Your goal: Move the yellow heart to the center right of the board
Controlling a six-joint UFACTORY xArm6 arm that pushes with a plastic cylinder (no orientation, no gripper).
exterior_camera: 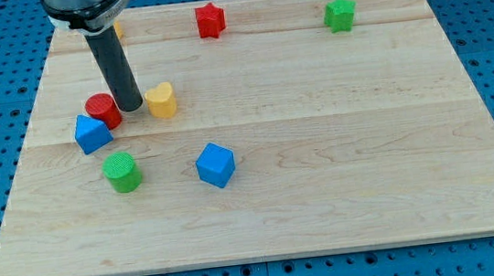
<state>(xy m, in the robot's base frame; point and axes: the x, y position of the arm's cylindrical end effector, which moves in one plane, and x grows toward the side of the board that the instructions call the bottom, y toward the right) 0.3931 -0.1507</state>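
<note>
The yellow heart (161, 101) lies on the wooden board (322, 148), left of centre in the upper half. My tip (131, 107) rests on the board just to the heart's left, very close to it or touching. The tip stands between the heart and a red cylinder (100, 109) on its left. The dark rod rises from the tip toward the view's top left.
A blue block (91, 133) touches the red cylinder from below. A green cylinder (122, 172) and a blue cube (215, 164) lie lower down. A red star (210, 20) and a green star (340, 13) sit near the top edge. A yellow block is mostly hidden behind the arm.
</note>
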